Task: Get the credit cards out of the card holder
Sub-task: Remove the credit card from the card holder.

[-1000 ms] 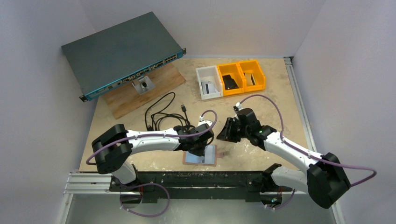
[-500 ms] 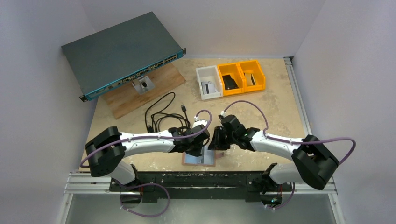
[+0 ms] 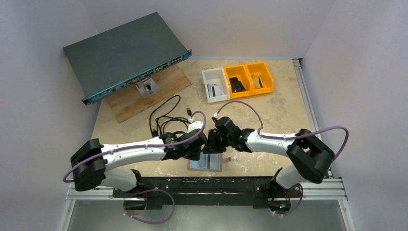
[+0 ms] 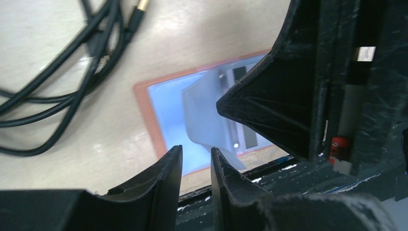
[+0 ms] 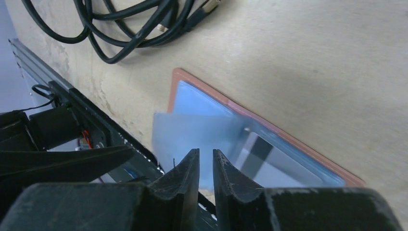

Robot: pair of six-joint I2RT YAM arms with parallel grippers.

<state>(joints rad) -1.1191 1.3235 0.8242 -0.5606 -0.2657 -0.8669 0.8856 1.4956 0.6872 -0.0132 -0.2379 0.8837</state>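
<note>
The card holder (image 3: 194, 164) lies open near the table's front edge, with a pink-brown rim (image 4: 144, 108) (image 5: 202, 84) and clear bluish pockets. One clear pocket leaf (image 4: 204, 113) (image 5: 192, 130) stands lifted off it. A white credit card with a black stripe (image 5: 284, 168) shows inside the right pocket. My left gripper (image 3: 199, 150) (image 4: 195, 153) hovers over the near edge, open by a narrow gap with nothing between the fingers. My right gripper (image 3: 212, 144) (image 5: 205, 155) meets it from the right, its tip at the lifted leaf, jaws a narrow gap apart.
A tangle of black cables (image 3: 168, 121) lies just behind the holder. Farther back are a network switch (image 3: 125, 53) on a wooden board (image 3: 154, 94), a white bin (image 3: 215, 85) and two orange bins (image 3: 250, 78). The black base rail (image 3: 207, 185) runs right below the holder.
My right gripper has swung left from beside the holder to over it and narrowed its jaws. The left arm shifted slightly left and its jaws went from shut to slightly open.
</note>
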